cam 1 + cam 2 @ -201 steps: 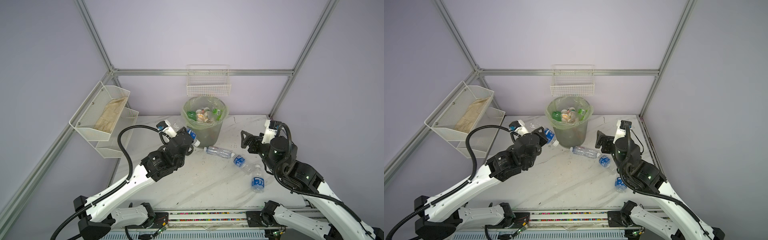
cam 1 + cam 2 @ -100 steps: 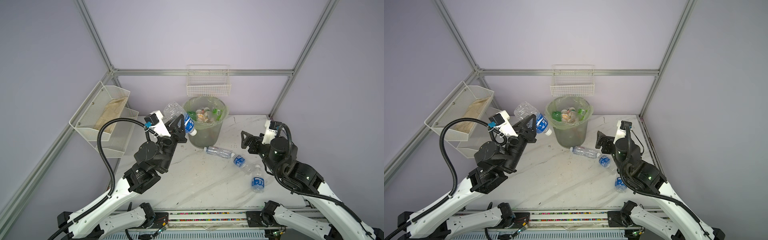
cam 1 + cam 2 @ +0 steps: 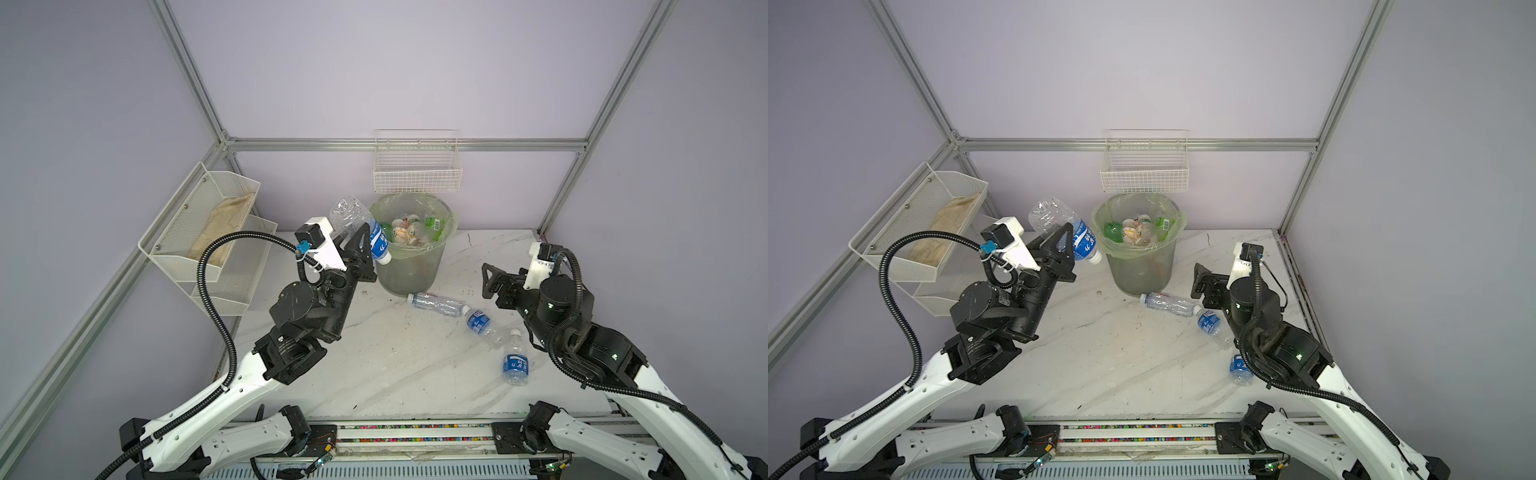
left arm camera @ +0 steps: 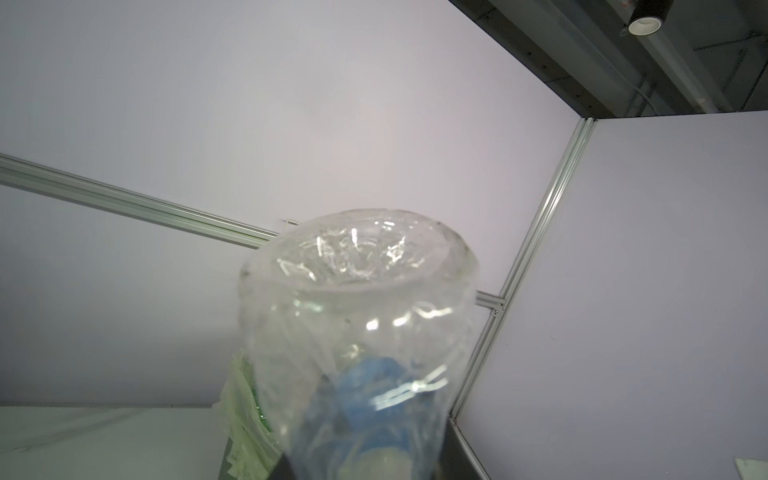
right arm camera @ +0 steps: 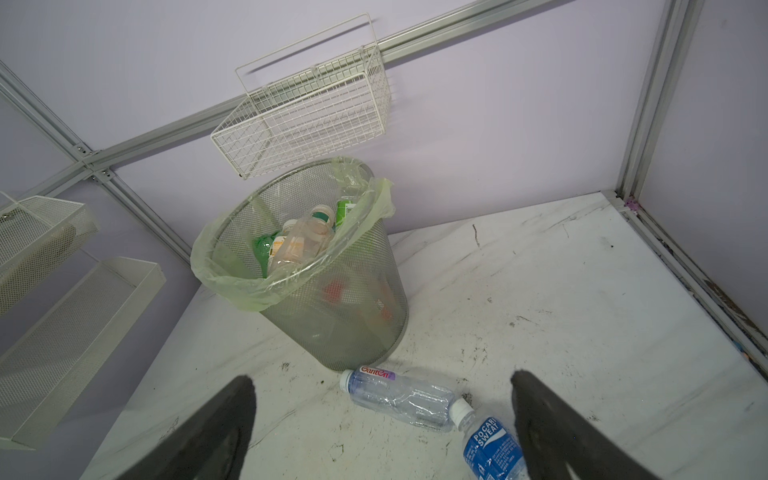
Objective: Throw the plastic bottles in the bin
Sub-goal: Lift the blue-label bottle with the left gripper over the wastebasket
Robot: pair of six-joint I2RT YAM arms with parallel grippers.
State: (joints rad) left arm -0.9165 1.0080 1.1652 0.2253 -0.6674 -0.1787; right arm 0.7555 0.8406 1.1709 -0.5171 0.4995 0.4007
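Three plastic bottles [image 3: 480, 324] lay on the worktop [image 3: 386, 365] near the bin [image 3: 409, 270] in both top views. The right wrist view caught only the Ganten bottle [image 5: 399, 399] and a cropped Pocari Sweat bottle [image 5: 490, 451], framed by wide-apart right jaws. Left jaws gripped a blue-labelled bottle [image 3: 357, 220], cap down, beside the bin's rim; its blurred base [image 4: 357, 266] hid them from the left wrist camera.

I see soft, even, bright light in both top views, with only faint shadows on the marble table [image 3: 395, 365]. My left wrist view shows a blurred clear bottle [image 4: 357, 332] with white glints. The right gripper [image 5: 382, 376] looks dark and unfocused.
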